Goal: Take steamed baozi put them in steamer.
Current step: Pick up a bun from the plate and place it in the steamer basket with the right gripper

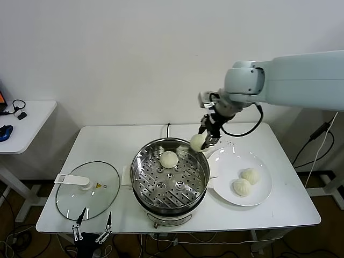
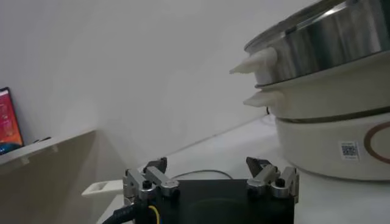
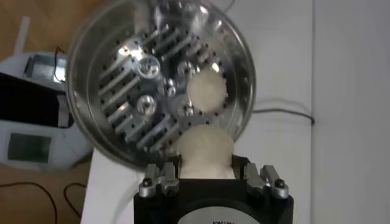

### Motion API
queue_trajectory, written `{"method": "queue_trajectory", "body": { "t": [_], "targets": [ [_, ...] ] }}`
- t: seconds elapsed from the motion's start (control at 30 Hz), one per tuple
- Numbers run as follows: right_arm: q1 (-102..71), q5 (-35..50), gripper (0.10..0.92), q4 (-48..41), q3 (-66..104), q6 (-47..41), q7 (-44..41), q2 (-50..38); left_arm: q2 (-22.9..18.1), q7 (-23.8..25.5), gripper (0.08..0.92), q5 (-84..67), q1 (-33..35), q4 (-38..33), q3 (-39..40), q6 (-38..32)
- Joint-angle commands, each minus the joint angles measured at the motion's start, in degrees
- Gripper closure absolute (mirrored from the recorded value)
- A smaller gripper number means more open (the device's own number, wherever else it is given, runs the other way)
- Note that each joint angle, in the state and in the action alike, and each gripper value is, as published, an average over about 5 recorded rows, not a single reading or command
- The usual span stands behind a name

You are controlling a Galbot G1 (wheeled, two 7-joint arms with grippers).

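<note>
Baozi (image 3: pixel 206 151) between right gripper (image 3: pixel 210 176) jaws

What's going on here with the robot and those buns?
The right gripper holds a bun in its jaws above the far rim of the steamer. One bun already sits on the tray inside, and two more wait on the plate. The left gripper idles, open, at the table's near edge beside the glass lid.
</note>
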Motion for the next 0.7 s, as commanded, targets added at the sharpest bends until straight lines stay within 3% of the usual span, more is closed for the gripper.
{"method": "queue_trajectory", "body": {
  "t": [0.03, 0.23, 0.7],
  "targets": [
    [-3.6, 10.9, 0.457, -0.6, 8.2, -7.1, 6.5, 14.2, -2.8, 0.1, 0.177, -0.1, 0.0, -0.3, -0.1, 0.2],
    [-11.5, 9.7, 0.457, -4.0, 10.6, -8.6, 8.2, 18.8, -2.8, 0.1, 0.177, -0.5, -0.1, -0.4, -0.4, 0.3],
    [-19.9, 4.6, 0.457, -5.8, 10.6, -11.2, 10.9, 19.6, -2.8, 0.1, 0.177, -0.4, -0.5, 0.4, -0.4, 0.3]
  ]
}}
